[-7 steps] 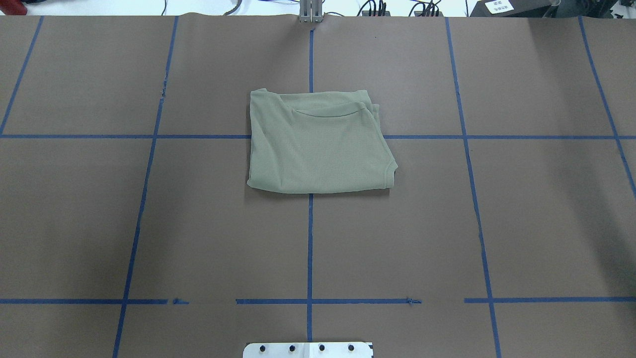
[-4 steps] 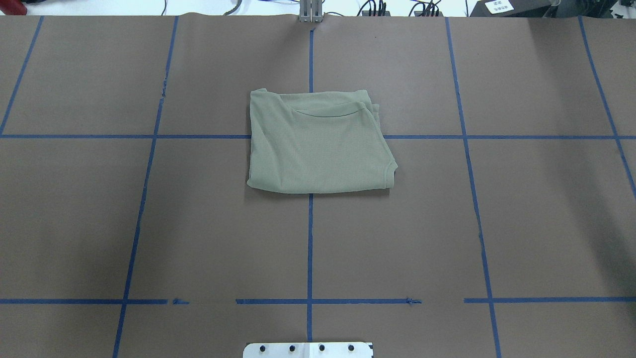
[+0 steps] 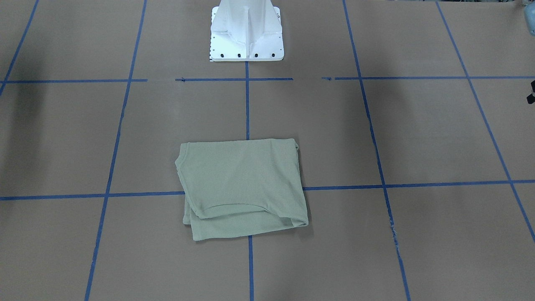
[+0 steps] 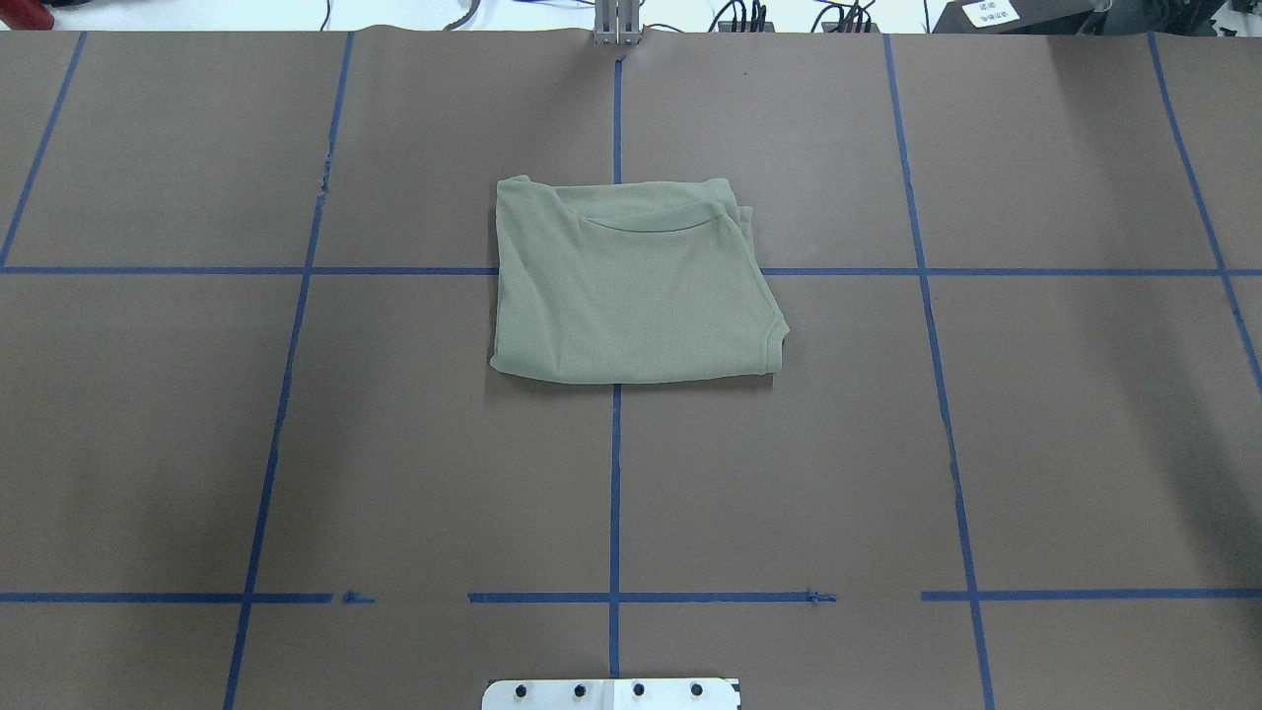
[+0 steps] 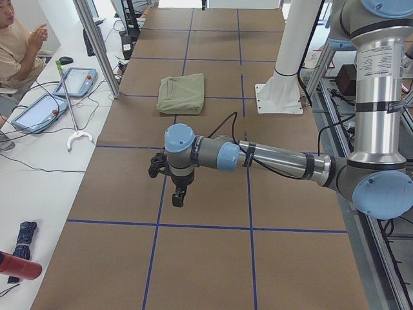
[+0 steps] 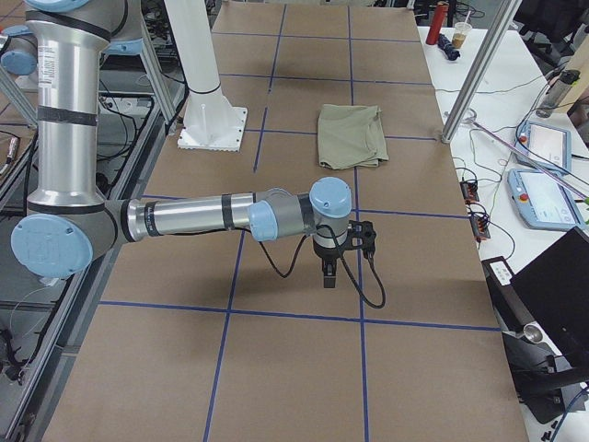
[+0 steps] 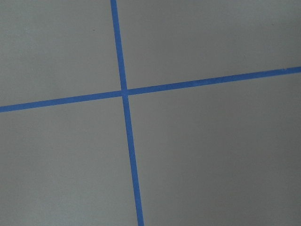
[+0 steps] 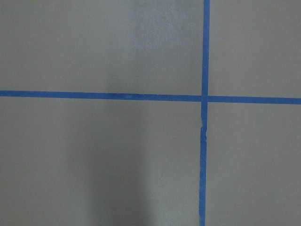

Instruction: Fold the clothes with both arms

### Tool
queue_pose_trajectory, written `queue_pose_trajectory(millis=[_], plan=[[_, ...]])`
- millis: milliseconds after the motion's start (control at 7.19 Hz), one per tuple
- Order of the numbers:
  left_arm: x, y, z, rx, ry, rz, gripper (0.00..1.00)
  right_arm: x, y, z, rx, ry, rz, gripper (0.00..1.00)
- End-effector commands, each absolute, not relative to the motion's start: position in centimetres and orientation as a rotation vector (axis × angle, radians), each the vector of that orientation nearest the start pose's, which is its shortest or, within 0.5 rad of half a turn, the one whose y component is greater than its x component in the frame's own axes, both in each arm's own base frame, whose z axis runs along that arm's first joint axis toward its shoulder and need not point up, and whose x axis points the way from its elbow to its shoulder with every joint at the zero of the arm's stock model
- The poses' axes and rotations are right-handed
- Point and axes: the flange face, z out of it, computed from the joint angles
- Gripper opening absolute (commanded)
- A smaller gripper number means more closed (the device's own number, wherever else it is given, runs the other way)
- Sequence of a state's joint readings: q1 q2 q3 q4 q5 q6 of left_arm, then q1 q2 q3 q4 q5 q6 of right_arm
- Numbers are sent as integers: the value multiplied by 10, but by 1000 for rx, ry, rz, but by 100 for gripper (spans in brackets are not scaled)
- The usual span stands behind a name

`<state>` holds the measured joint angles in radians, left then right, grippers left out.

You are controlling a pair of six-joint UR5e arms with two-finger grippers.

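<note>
The green shirt lies flat in the middle of the desk. It is folded up into a shape close to a square. The round neck edge shows on the side that is far from the robot. The shirt sits right on top of a spot where two blue tape lines cross. The desk is brown, and the blue lines cut it into big boxes. The robot's white base stands at the desk's edge, across from the shirt and apart from it. The left arm reaches out low over one end of the desk. Its left claw points down at the brown top, close to a blue line. It shows only from the side, so I cannot tell if it is open or closed. The right arm reaches out low over the other end of the desk. The right claw points down too, and I cannot tell if it is open or closed. Both claws are well apart from the shirt. Each wrist camera sees only brown desk and a blue cross of tape. A person sits beside the desk on the side across from the robot, near two tablets.
</note>
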<state>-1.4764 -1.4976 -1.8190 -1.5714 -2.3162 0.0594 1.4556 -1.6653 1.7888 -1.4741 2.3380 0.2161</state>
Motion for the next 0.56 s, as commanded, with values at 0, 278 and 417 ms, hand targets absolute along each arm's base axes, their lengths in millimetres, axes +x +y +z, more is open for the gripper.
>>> queue_pose_trajectory(millis=[0,278,417], plan=[[-30,-474,570,178,751,231,100,10,-467,584,85,-787,6,100],[-31,-472,544,229,746,251,100,10,-465,591,69,-792,11,100],[-34,-467,549,222,747,243,100,10,-464,597,58,-792,15,100]])
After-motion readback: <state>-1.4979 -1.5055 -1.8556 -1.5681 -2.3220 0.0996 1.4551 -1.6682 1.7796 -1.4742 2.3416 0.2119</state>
